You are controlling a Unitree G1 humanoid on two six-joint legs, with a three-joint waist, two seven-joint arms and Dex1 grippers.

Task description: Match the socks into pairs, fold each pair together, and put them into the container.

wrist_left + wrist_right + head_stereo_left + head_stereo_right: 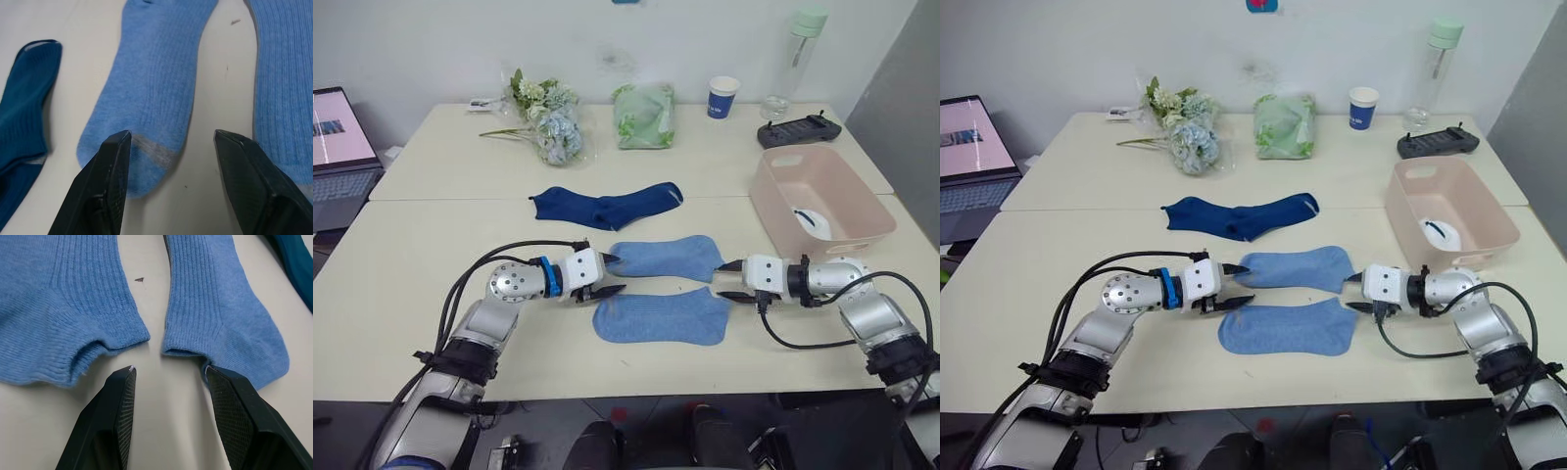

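Here, the cream surface (pixel 431 294) carries all the items. The pale pink tub (pixel 773 201) stands at the robot's right, with a white sock (pixel 811 221) lying inside on its floor. A laptop (pixel 337 147) sits at the far left edge. Along the back stand a flower bunch (pixel 548 122), a green bag (pixel 644 116), a blue paper cup (pixel 723 97), a clear bottle (pixel 795 59) and a black controller (pixel 800 130). Two dark navy socks (pixel 607 207) lie overlapped near the middle. In front of them two light blue socks lie side by side and apart: the far light blue sock (pixel 666 258) and the near light blue sock (pixel 661 318). The left hand (pixel 613 275) rests low at their toe ends, fingers about half open, straddling the toe of the far sock without holding anything. The right hand (pixel 726 280) lies at their cuff ends, fingers also about half open, one fingertip (pixel 215 374) at the far sock's cuff, holding nothing.
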